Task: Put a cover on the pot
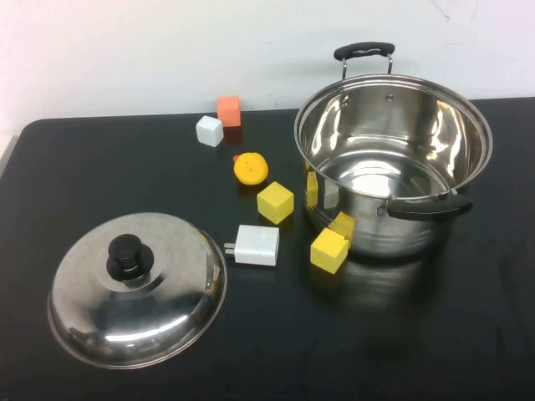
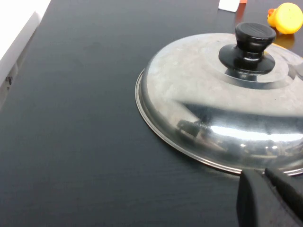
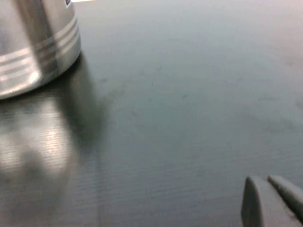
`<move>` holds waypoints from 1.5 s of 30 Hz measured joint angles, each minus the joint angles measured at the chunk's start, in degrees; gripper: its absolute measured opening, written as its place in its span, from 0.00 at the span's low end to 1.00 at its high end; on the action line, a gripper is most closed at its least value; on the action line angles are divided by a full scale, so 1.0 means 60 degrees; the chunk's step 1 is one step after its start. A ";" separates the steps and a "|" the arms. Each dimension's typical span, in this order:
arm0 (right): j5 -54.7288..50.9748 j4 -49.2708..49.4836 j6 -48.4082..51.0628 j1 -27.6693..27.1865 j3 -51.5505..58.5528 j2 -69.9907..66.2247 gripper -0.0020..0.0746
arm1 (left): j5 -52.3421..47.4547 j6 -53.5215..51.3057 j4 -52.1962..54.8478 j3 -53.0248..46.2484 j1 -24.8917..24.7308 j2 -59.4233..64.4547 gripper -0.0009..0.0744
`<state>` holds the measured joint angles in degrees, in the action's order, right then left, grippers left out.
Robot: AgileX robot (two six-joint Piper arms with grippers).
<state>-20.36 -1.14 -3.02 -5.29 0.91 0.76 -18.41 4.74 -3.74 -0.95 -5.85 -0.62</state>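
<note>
Black worktop [image 1: 100, 167] is stretching out under me, with the large shiny stainless-steel pot [image 1: 393, 163] sitting uncovered on my right side. I'm eyeing the domed steel lid with its black knob [image 1: 138, 288], lying well apart on my left. My left end effector [image 2: 270, 198] is hovering just beside the lid's rim, so that arm is nearer. My right end effector [image 3: 272, 203] is idling over bare worktop near the pot's base. Neither is open.

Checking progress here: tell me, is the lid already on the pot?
No, the lid lies on the table left of the open, empty pot.
</note>
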 joint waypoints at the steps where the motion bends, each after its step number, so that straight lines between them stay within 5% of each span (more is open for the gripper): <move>1: 0.0000 0.0000 0.0000 0.0000 0.0000 0.0000 0.02 | 0.0000 0.0000 0.0000 0.0000 0.0000 0.0000 0.01; 35: 0.0000 0.0000 0.0000 0.0000 0.0000 0.0000 0.02 | 0.0037 0.0018 -0.0159 0.0000 0.0000 0.0000 0.01; 40: 0.0000 0.0000 0.0000 0.0000 0.0000 0.0000 0.02 | 0.0917 0.0018 -0.0255 -0.0036 0.0000 0.0000 0.01; 45: 0.0000 0.0000 0.0000 0.0000 0.0000 0.0000 0.02 | 0.3554 -0.0002 -0.0149 -0.0036 0.0000 0.0000 0.01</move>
<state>-20.36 -1.14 -3.02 -5.29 0.91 0.76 2.92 4.73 -4.63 -1.17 -5.85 -0.62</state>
